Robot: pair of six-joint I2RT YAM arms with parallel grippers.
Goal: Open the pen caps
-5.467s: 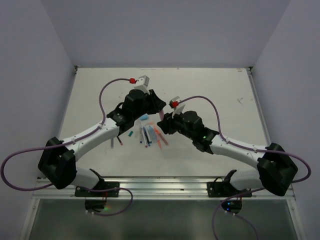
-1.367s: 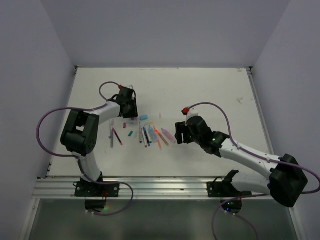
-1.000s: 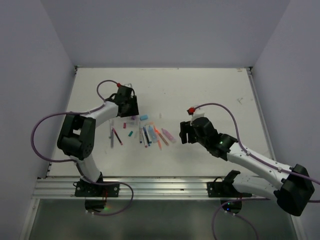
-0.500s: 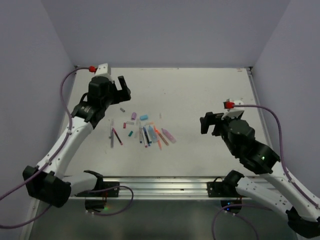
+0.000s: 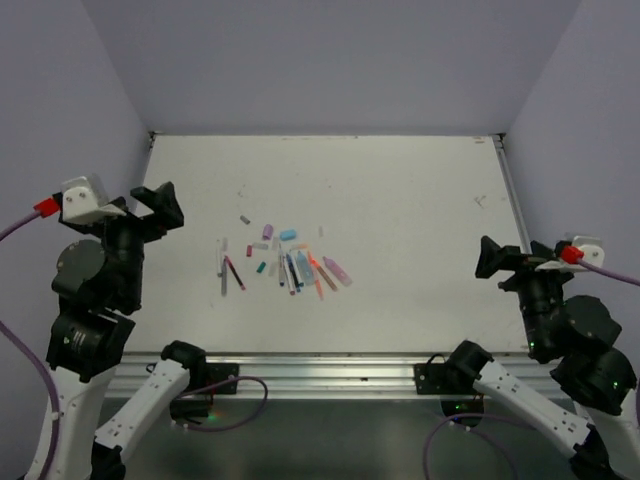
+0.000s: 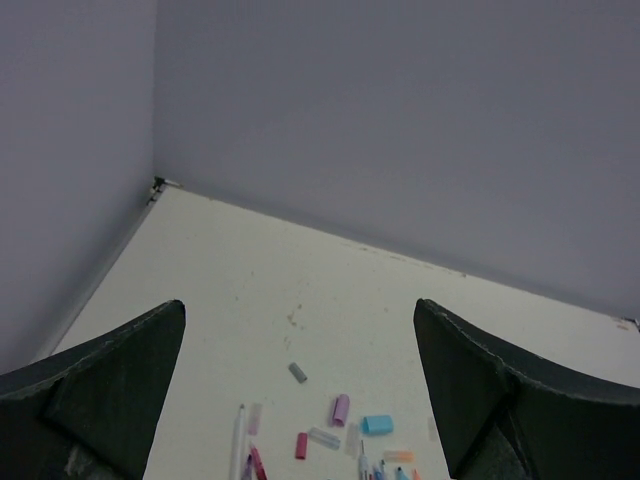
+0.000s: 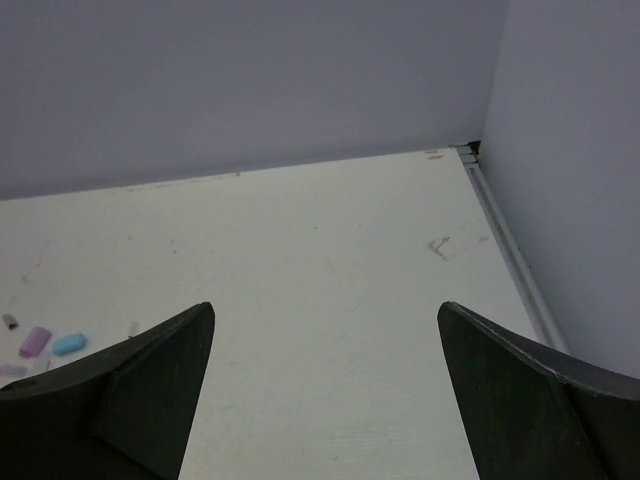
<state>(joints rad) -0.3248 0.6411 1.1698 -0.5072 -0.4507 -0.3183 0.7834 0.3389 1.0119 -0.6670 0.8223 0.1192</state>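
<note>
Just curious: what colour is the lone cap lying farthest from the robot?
Grey cap; clearest in the left wrist view.

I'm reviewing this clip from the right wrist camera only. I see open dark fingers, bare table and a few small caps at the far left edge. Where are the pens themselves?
Observer: In the top view, the thin stick-like pens lie in a loose cluster on the white table, slightly left of centre.
Operator: Is the left gripper working on them?
Observer: No. The left gripper is raised by the table's left edge, well apart from the cluster, and its wrist view shows the fingers spread with nothing held.
</note>
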